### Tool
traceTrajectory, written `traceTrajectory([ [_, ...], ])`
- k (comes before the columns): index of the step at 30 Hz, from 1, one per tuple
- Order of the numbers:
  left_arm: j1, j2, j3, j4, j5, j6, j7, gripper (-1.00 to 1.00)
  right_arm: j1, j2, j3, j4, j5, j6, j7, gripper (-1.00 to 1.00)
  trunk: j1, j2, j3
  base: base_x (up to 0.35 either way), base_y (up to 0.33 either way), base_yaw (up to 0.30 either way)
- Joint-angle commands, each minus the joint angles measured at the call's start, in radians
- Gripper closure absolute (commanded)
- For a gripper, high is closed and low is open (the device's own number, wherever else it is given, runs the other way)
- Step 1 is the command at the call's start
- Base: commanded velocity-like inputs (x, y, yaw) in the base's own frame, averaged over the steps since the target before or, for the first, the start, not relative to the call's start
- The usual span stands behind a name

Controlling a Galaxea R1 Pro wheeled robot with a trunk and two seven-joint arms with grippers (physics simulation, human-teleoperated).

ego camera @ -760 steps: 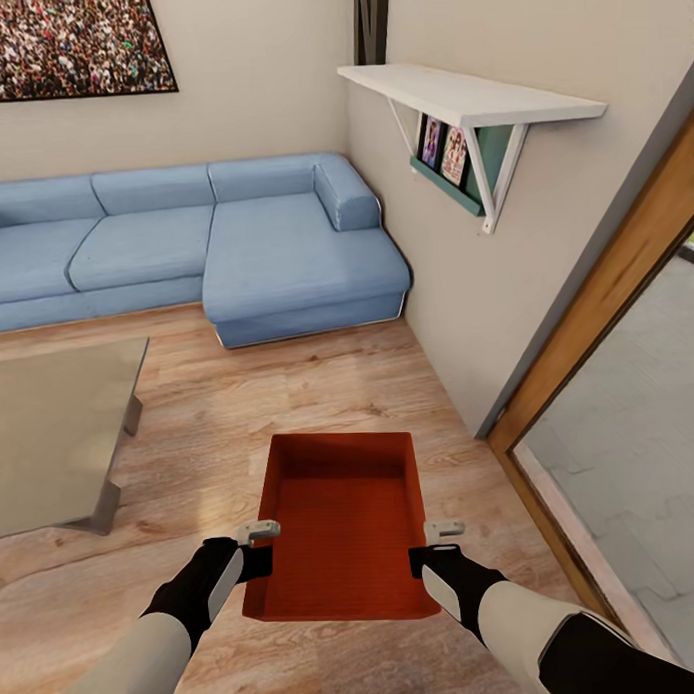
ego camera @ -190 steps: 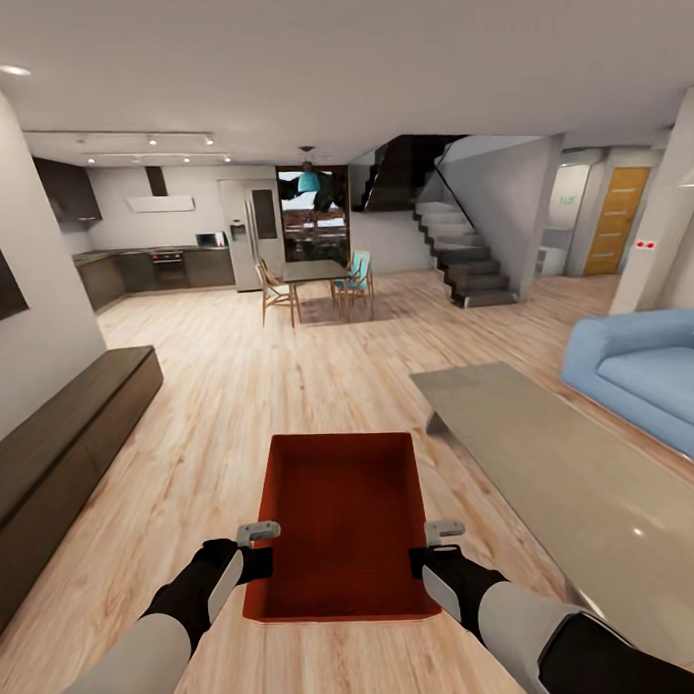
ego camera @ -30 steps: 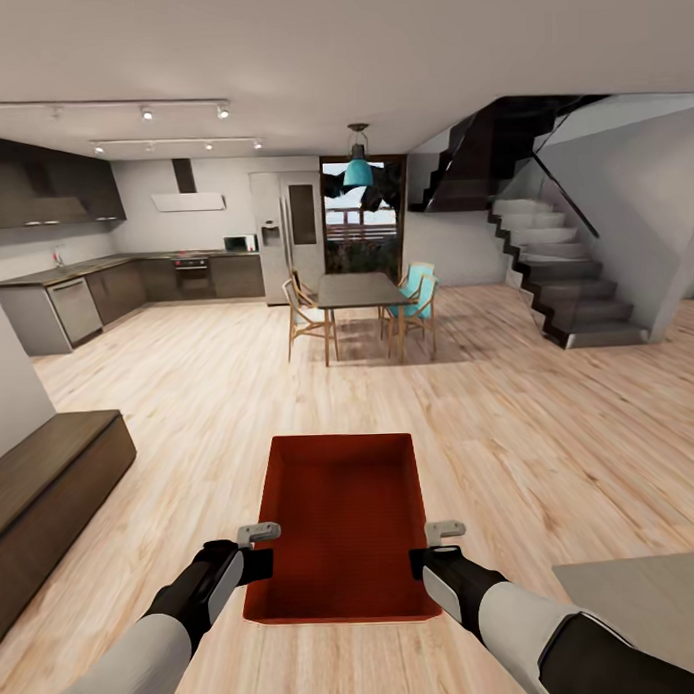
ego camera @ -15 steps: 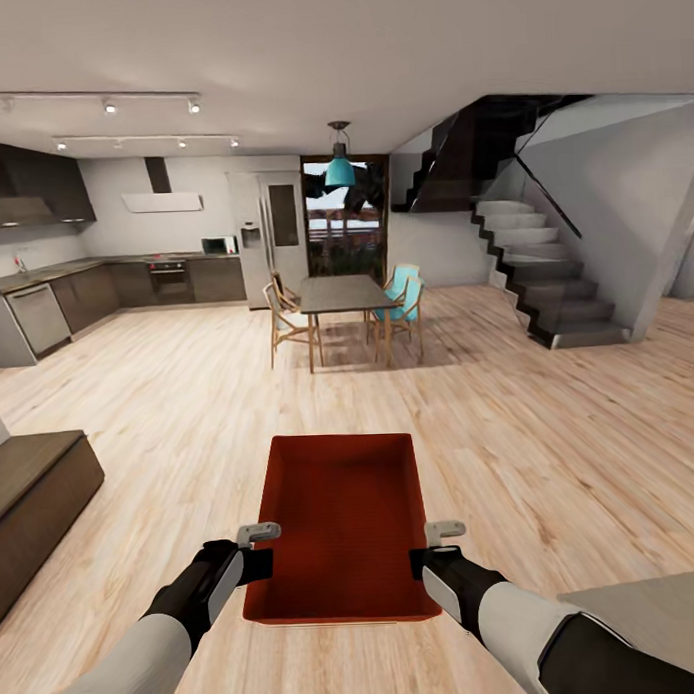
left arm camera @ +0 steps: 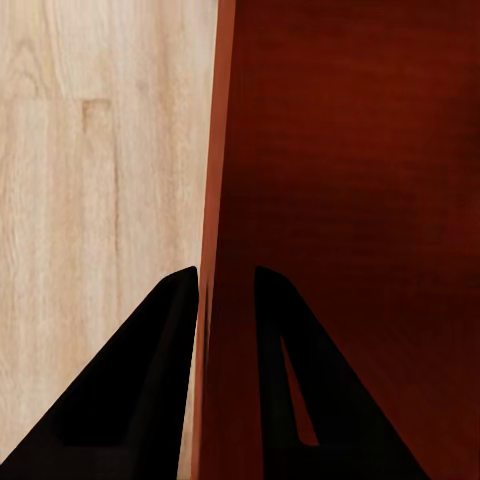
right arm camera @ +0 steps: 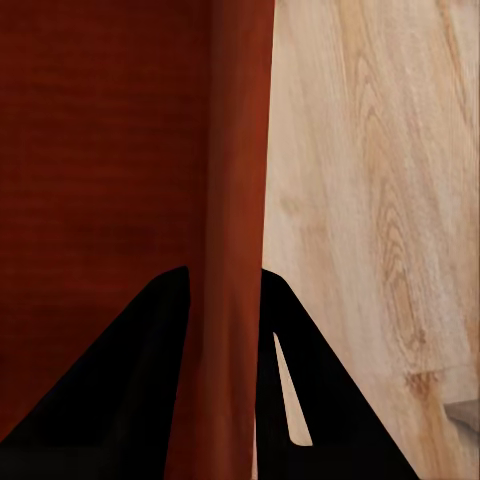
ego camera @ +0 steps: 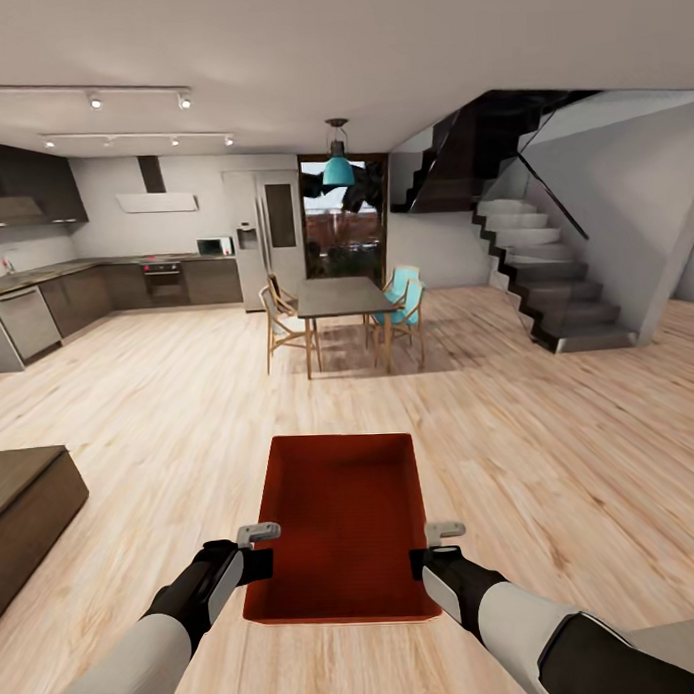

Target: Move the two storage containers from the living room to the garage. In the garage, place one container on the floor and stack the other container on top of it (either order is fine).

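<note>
Storage container (ego camera: 345,522) hangs level above the wood floor (ego camera: 550,430), long axis pointing away from you toward the dining table (ego camera: 343,297); your left gripper (left arm camera: 226,290) and right gripper (right arm camera: 225,285) each pinch a side wall.

Both arms are extended forward (elbows bent); the left gripper (ego camera: 256,550) and right gripper (ego camera: 441,547) are clamped on the storage container's (ego camera: 345,517) side walls.
</note>
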Motion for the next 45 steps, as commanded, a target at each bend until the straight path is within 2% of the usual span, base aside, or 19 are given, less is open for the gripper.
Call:
traceTrajectory([
  [1,0.000,0.001,0.005,0.000,-0.031,0.008,0.018,1.00,-0.001,-0.001,-0.005,-0.003,0.028,0.006,-0.007,1.00,0.001,-0.002,-0.002,0.322,0.000,0.000],
  [12,-0.001,0.001,0.005,0.000,-0.031,0.008,0.018,1.00,-0.001,-0.001,-0.005,-0.003,0.028,0.006,-0.007,1.00,0.001,-0.002,-0.002,0.322,0.000,-0.021],
  [45,0.000,0.001,0.005,0.000,-0.031,0.008,0.018,1.00,-0.001,-0.001,-0.005,-0.003,0.027,0.006,-0.007,1.00,0.001,-0.002,-0.002,0.322,0.000,-0.217],
])
